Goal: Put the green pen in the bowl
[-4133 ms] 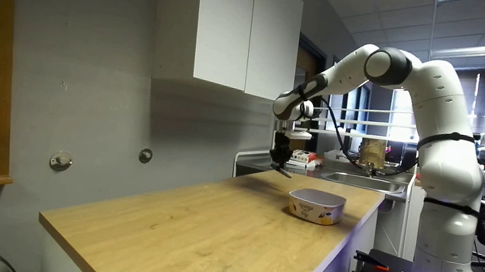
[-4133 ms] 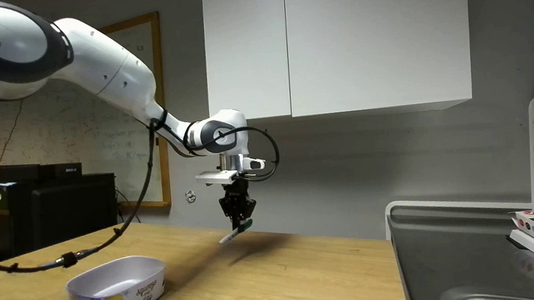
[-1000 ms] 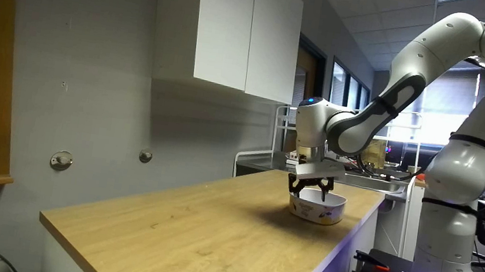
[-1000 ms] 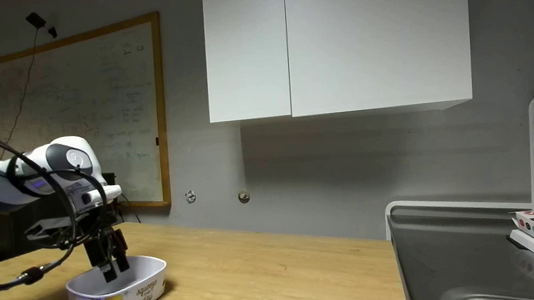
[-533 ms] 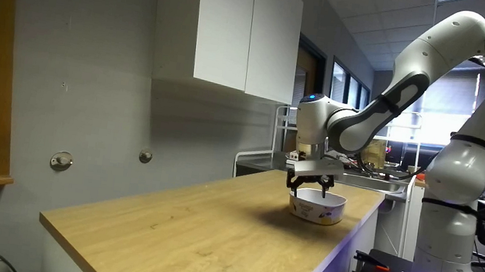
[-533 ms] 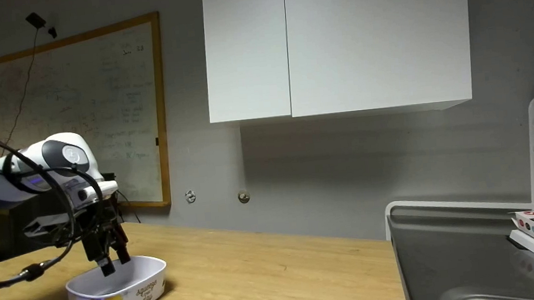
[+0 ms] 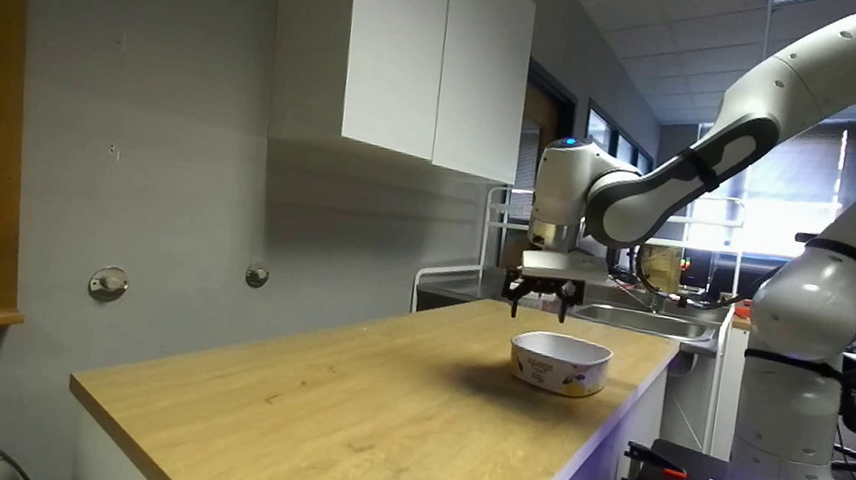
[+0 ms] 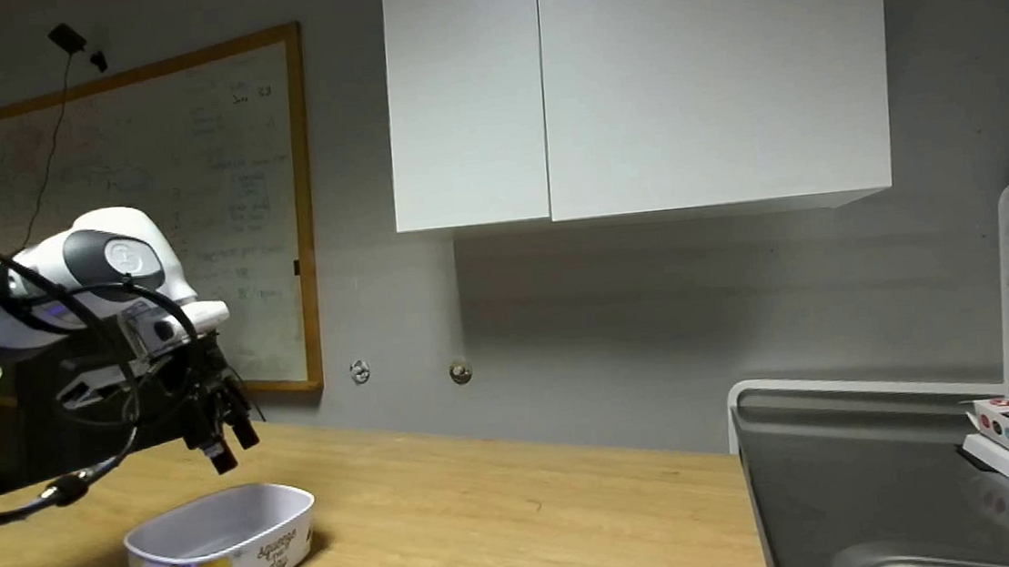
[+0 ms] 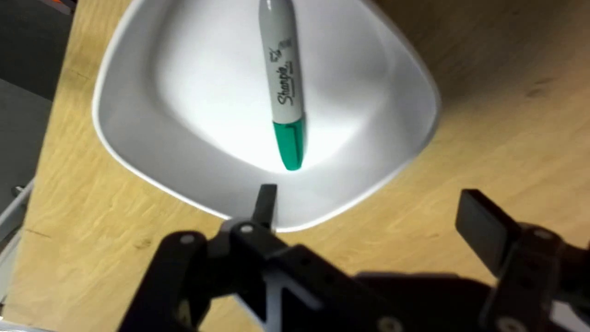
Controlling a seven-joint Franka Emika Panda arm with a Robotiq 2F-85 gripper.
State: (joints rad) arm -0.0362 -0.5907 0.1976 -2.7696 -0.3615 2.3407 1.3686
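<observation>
Risen since half a second ago, the jaws stand wide apart, nothing between them, their tips now clear above the rim of the bowl (image 8: 255, 566). Below, the green pen (image 9: 286, 87) lies inside the bowl, green end toward the jaws in the wrist view. With the bowl upright on the surface (image 7: 354, 405), the placing looks finished.
</observation>
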